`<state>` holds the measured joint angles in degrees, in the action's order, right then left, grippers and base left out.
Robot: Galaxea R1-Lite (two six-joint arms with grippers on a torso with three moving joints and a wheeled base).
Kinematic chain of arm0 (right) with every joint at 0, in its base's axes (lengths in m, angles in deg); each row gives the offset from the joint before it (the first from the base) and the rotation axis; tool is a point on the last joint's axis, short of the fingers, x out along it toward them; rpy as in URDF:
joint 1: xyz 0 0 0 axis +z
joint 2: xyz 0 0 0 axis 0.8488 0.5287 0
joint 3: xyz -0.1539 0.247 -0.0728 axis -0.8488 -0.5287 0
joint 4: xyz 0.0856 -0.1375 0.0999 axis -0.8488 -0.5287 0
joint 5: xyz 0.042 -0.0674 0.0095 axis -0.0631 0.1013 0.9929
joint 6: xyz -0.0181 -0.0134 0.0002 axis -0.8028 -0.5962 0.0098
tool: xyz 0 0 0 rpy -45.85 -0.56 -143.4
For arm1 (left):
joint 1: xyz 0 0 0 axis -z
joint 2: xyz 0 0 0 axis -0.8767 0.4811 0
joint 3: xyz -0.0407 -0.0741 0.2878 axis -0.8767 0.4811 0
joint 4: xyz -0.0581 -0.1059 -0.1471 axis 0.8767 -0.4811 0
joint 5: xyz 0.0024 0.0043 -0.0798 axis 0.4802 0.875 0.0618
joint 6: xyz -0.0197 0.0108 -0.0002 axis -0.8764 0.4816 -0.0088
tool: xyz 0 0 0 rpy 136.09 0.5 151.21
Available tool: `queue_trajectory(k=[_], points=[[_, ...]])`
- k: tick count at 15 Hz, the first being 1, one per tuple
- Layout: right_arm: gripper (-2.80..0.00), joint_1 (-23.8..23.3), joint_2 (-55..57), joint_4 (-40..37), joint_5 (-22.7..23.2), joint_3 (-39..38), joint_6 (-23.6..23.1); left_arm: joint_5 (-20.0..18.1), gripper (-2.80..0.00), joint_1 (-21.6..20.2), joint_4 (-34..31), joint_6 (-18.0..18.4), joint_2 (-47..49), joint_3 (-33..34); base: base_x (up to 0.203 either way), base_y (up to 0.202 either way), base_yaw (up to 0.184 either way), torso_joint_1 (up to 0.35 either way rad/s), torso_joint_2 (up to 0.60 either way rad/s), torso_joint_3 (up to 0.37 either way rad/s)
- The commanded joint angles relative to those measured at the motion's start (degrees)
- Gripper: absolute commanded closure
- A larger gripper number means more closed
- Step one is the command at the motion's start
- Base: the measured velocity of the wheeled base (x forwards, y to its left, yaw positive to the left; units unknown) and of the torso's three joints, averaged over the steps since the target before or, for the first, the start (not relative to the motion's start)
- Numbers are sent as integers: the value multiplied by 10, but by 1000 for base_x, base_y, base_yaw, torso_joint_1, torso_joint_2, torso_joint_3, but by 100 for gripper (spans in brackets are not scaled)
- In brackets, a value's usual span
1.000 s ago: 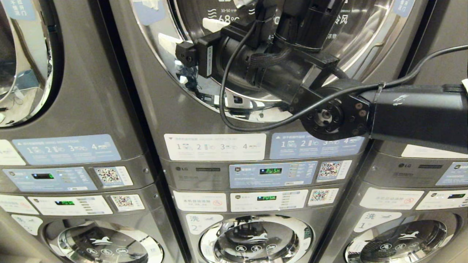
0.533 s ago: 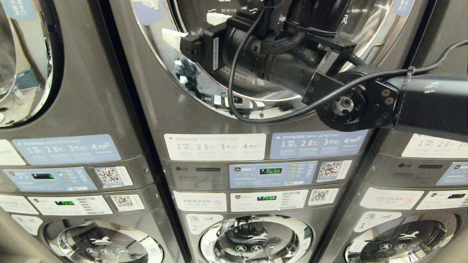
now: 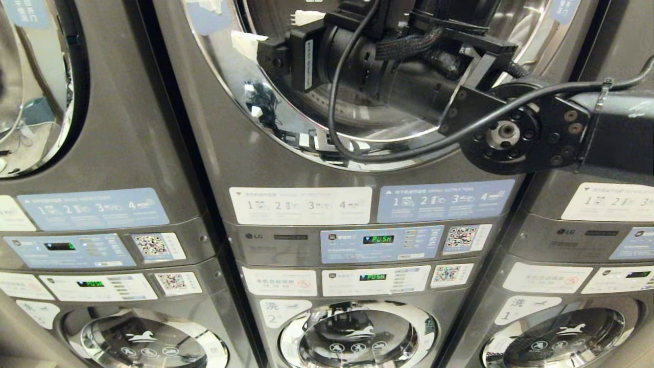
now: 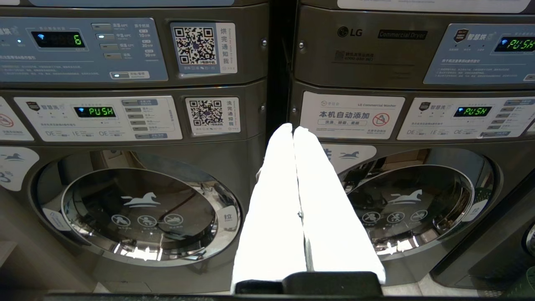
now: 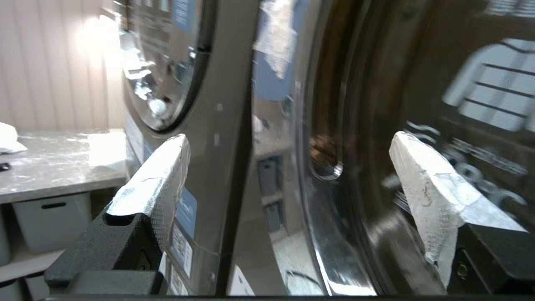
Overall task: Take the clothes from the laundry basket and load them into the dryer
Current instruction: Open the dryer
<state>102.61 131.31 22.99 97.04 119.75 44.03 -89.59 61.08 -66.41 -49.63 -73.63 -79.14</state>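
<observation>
- Fingers (image 5: 434,196) of the right gripper (image 5: 288,179) stand wide apart with nothing between them, white pads spread on either side of the dryer's (image 3: 357,128) chrome door rim (image 5: 317,175).
- Right arm (image 3: 511,133) reaches in from the right edge of the head view toward the drum opening at top centre; its white fingertips show in that frame.
- A striped shirt icon (image 5: 493,96) shows in the upper right of the right wrist view, printed on the dryer's door glass.
- Left gripper (image 4: 294,138) has its white fingers pressed together and empty, centre frame before the lower washers (image 4: 150,209).
- No laundry basket is in sight.
</observation>
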Motion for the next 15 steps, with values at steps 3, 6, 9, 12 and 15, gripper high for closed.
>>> queue_trajectory(k=[3,6,9,12,15], points=[[-280,0,-74,-120,-28,-1,6,0,0,0,0,0,-1,0,0,0,0,0,0,0],[-280,7,-111,-133,-29,-1,6,0,0,0,0,0,-1,0,0,0,0,0,0,0],[-280,7,-154,-176,-29,-17,4,0,0,0,-1,0,-1,0,0,0,0,0,0,0],[-280,6,-185,-183,-39,-50,4,0,0,0,0,0,-1,0,0,0,0,0,0,0],[-280,6,-197,-184,-46,-51,3,0,0,0,0,-1,-1,0,0,0,0,0,0,0]])
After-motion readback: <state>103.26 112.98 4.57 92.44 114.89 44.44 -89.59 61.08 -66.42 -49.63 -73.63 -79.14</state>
